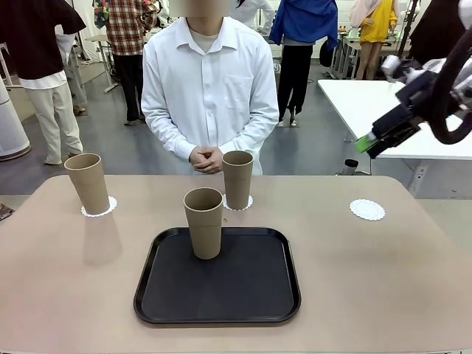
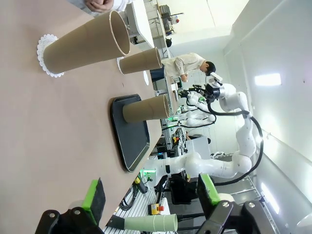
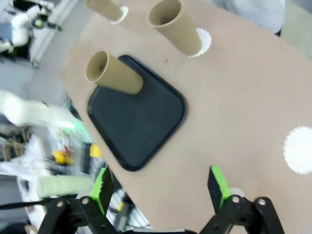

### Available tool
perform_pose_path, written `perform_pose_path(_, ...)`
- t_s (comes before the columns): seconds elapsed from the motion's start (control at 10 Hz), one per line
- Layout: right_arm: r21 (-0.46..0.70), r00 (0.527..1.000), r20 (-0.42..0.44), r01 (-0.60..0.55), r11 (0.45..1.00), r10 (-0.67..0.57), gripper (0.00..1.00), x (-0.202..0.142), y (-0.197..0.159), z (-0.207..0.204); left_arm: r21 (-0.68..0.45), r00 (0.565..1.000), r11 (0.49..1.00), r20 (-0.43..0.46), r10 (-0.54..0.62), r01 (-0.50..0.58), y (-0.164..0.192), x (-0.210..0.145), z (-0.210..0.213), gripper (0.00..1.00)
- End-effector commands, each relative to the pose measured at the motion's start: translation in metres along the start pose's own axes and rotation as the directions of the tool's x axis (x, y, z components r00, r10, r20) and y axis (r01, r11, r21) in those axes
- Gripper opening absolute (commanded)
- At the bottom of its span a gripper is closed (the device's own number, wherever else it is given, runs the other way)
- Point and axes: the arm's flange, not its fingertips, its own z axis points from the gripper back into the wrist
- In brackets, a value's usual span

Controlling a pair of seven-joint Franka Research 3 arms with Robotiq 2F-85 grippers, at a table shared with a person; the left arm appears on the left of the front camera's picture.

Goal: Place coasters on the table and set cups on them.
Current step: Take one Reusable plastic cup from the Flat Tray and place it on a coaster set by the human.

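Note:
Three tan cups stand upright. One cup [image 1: 87, 183] sits on a coaster [image 1: 101, 209] at the table's [image 1: 413, 280] far left. Another cup [image 1: 237, 179] rests on a coaster [image 1: 246, 203] behind the tray. A third cup [image 1: 203, 223] stands on the black tray [image 1: 221, 291]. An empty coaster [image 1: 367, 209] lies at the far right. My right gripper [image 1: 371, 146] hangs open, high above the table's right side, holding nothing; its wrist view looks down past its gripper [image 3: 160, 187] at the tray cup [image 3: 114, 75] and the empty coaster [image 3: 298, 150]. My left gripper [image 2: 151, 192] is open and empty, raised beside the table with the nearest cup [image 2: 85, 45] ahead.
A person in a white shirt stands at the far edge with clasped hands [image 1: 206, 158], just behind the middle cup. A white table [image 1: 376, 110] stands behind at the right. Bare tabletop lies right of the tray.

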Motion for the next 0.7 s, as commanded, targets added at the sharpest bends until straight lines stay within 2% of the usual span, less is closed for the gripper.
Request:
perform_pose_path(0.0, -0.063, 0.992, -0.05, -0.115, 0.991, 0.112, 1.0, 0.004, 0.03, -0.052, 0.005, 1.0, 1.0, 0.006, -0.001, 0.001, -0.002, -0.002, 0.001, 1.0)
perform_pose_path(0.1, -0.122, 0.985, -0.079, -0.162, 0.979, 0.153, 1.0, 0.014, 0.044, -0.08, 0.005, 1.0, 1.0, 0.006, -0.001, 0.001, -0.002, -0.002, 0.001, 1.0)
perform_pose_path(0.3, -0.132, 0.962, -0.154, -0.248, 0.96, 0.227, 1.0, 0.034, 0.072, -0.138, 0.005, 1.0, 1.0, 0.006, -0.001, 0.001, -0.002, -0.002, 0.001, 1.0)
perform_pose_path(0.6, -0.132, 0.941, -0.213, -0.294, 0.947, 0.263, 1.0, 0.046, 0.084, -0.201, 0.005, 1.0, 1.0, 0.006, -0.001, 0.001, -0.002, -0.002, 0.001, 1.0)
